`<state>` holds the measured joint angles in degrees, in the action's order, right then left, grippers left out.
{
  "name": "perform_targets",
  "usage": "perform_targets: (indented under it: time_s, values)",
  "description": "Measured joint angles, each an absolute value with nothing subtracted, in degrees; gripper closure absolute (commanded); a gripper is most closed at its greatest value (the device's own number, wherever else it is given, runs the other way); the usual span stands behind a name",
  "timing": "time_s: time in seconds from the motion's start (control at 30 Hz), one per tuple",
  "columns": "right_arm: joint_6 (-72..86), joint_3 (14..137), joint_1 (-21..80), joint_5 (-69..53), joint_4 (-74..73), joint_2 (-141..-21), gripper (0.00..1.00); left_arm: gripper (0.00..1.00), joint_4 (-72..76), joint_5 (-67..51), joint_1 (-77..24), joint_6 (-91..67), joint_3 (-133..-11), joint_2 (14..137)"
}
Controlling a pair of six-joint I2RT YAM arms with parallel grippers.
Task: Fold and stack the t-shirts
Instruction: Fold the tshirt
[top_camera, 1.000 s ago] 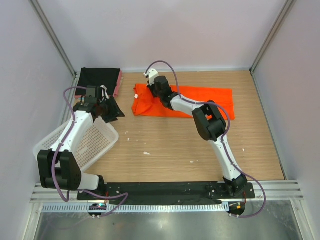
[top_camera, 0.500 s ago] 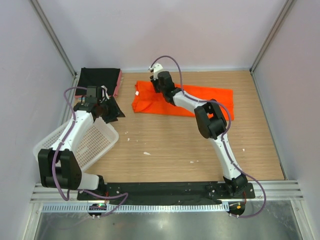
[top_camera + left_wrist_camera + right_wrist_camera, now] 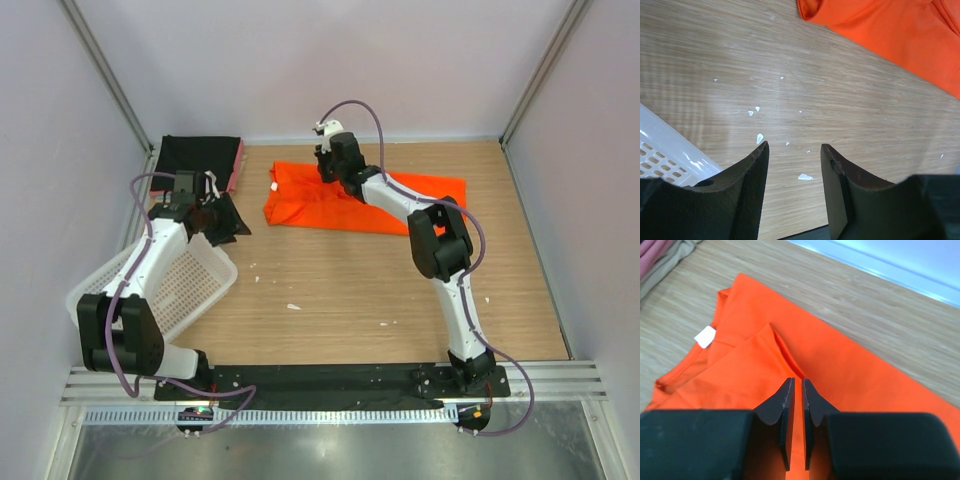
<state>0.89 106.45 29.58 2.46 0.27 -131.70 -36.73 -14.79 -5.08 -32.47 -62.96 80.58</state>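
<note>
Lying on the far side of the table, the orange-red t-shirt is filling the right wrist view. Only there the right gripper is showing its fingers: almost together, and I cannot tell if they are pinching cloth. The left gripper is hanging spread and empty beside the white basket. Only the top view is showing the black t-shirt.

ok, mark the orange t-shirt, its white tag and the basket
orange t-shirt (image 3: 300, 205): top external view, left part of the cloth.
white tag (image 3: 705, 336): right wrist view, middle of the tag.
basket (image 3: 195, 290): top external view, bare mesh floor.
</note>
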Motion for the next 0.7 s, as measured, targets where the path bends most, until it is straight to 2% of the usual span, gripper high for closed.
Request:
perform_targets:
  time_s: [0.17,0.7]
  values:
    - [3.27,105.8,29.19,-1.74,-1.96,-131.61,0.9,0.52,-37.69,-14.74,-5.41,-32.27,-64.75,80.68]
    - [6.55,105.91,23.57,-7.11,-3.53,-135.98,0.92,0.52,-38.48,-13.43,-7.99,-32.27,-68.36,84.16]
